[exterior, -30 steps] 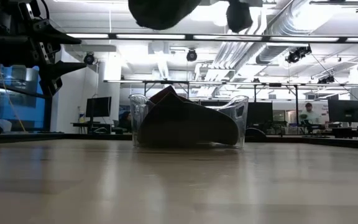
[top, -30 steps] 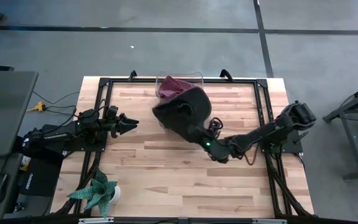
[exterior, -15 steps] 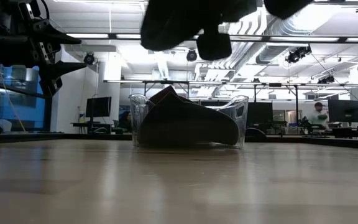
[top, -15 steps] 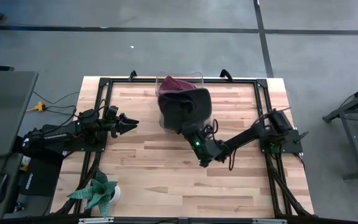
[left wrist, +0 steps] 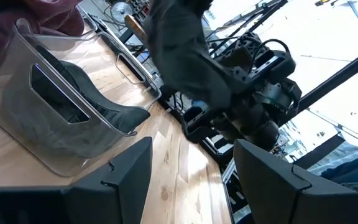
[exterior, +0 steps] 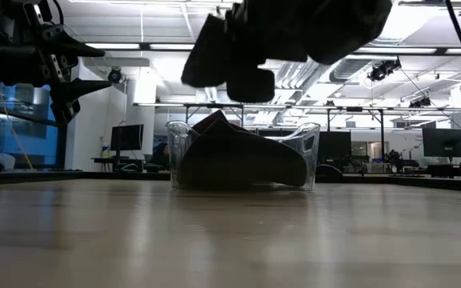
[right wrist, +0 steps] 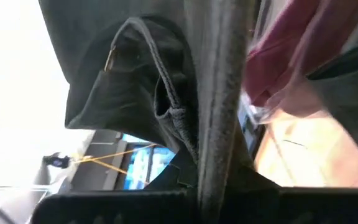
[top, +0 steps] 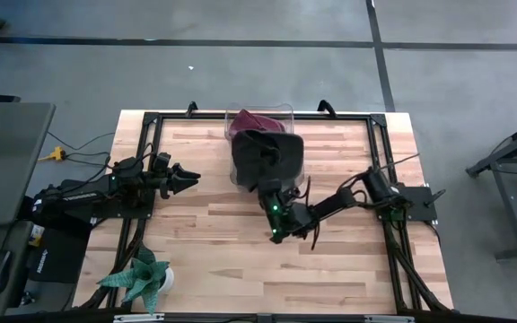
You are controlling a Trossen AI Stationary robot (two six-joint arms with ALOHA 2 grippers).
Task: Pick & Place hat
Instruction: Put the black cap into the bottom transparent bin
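A black hat (top: pixel 267 154) hangs in the air at my right gripper (top: pixel 272 187), just above the near side of a clear plastic bin (top: pixel 287 111) at the table's far edge. The right gripper is shut on it. In the low view the black hat (exterior: pixel 213 50) shows high above the bin (exterior: pixel 310 152). A maroon hat (top: pixel 248 121) and a dark hat (left wrist: pixel 107 107) lie inside the bin. My left gripper (top: pixel 185 177) waits open over the table's left part, its fingers pointing toward the bin. My right gripper pinches the black hat at its lower edge (right wrist: pixel 178 118) between its two fingers (right wrist: pixel 219 93), coming at it from the table's near-right side and slanting toward the far edge. The hat is lifted clear of the table and the bin, its crown toward the bin.
A small potted plant (top: pixel 144 276) stands at the table's near left corner. Black frame rails (top: pixel 151 135) run along the table's left, right and far sides. Bare wood (top: pixel 240 260) lies between the arms and the near edge.
My right gripper has moved toward the table's left and come down, its arm folding in toward the table's middle. The black hat has travelled with it, still lifted clear, and hangs lower and closer over the bin than before.
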